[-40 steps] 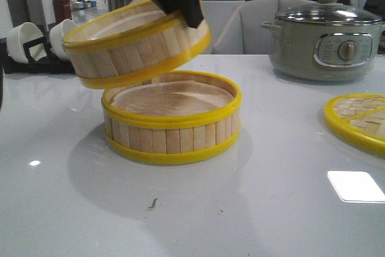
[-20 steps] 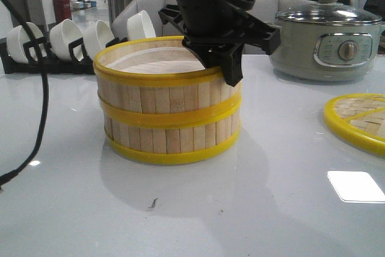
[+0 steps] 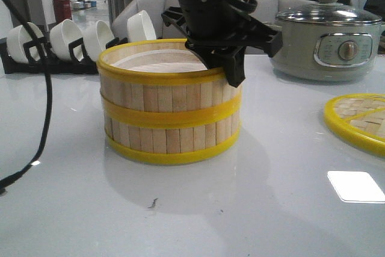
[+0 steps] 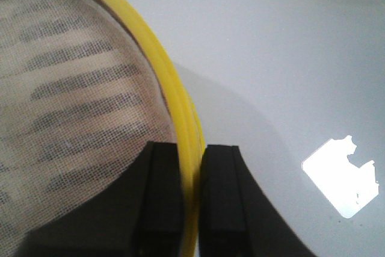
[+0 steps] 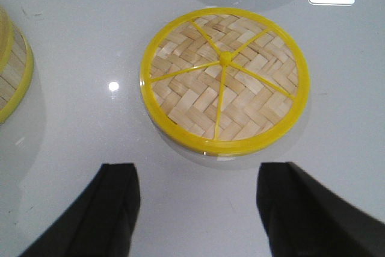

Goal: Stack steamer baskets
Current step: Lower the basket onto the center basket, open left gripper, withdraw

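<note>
Front view: upper steamer basket (image 3: 162, 85) sitting squarely on lower steamer basket (image 3: 171, 139), forming one stack near the middle of the white tabletop (image 3: 271, 209). Yellow rims meeting at mid-height of the stack. Left pincer (image 3: 231, 67) reaching down from above, straddling the upper basket's wall at its right side.

Left wrist view: left pincer (image 4: 192, 200) closing on the yellow rim of the upper steamer basket (image 4: 174, 100), one finger (image 4: 163, 197) inside over the pale mesh liner (image 4: 66, 118), the other outside; both touching the rim.

Right wrist view: right pincer (image 5: 195, 209) hanging open, fingers spread wide and holding nothing, hovering over the tabletop just beside the flat woven lid (image 5: 224, 79). Lid lying flat, yellow-rimmed, with spokes meeting at a central knob. Edge of the basket stack showing at the frame border.

Front view, background: grey-green electric pot (image 3: 328, 43) standing at the far right, lid (image 3: 358, 121) lying at the right edge, white bowls (image 3: 84, 37) standing tilted in a dark rack at the far left. Black cable (image 3: 42, 118) hanging at the left.
</note>
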Robot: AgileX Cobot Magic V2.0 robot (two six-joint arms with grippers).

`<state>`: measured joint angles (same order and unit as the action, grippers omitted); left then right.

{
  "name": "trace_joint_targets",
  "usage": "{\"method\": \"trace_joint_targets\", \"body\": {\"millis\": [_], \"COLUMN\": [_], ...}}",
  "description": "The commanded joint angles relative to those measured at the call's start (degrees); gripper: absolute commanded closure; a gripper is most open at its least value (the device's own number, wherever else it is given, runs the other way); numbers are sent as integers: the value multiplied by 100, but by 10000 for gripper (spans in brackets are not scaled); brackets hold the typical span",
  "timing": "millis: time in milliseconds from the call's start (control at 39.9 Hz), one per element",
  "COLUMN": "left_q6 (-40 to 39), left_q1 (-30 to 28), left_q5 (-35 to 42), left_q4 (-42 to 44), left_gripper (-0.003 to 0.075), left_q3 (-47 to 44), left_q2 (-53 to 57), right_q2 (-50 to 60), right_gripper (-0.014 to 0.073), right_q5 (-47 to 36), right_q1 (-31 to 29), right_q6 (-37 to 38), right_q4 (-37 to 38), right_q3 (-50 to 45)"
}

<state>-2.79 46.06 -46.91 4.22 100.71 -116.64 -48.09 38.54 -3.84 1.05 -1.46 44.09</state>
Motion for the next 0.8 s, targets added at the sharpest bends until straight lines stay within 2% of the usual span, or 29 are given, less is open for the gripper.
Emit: {"method": "trace_joint_targets", "body": {"millis": [0, 125, 201, 426, 502, 552, 677, 702, 778], "left_q6": [12, 12, 12, 12, 12, 12, 12, 12, 12], "left_q1": [35, 35, 35, 35, -14, -57, -283, -328, -512], "left_q5": [332, 135, 25, -440, -516, -557, -565, -565, -565], "left_q4": [70, 70, 70, 120, 161, 161, 123, 123, 84], "left_gripper": [537, 395, 337, 319, 346, 402, 633, 649, 621], "left_q3": [186, 331, 478, 1182, 1405, 1547, 1732, 1743, 1756], "left_q2": [322, 333, 355, 379, 379, 391, 541, 585, 781], "right_q2": [16, 16, 16, 16, 16, 16, 16, 16, 16], "right_gripper": [63, 63, 63, 63, 63, 63, 63, 63, 63], "right_q5": [-397, -397, -397, -397, -397, -397, -397, -397, -397], "right_q1": [-2, -2, -2, -2, -2, -2, -2, -2, -2], "right_q6": [-18, -18, -18, -18, -18, -18, -18, -18, -18], "right_q4": [61, 61, 61, 61, 61, 61, 61, 61, 61], "right_q3": [185, 185, 185, 185, 185, 185, 185, 185, 185]}}
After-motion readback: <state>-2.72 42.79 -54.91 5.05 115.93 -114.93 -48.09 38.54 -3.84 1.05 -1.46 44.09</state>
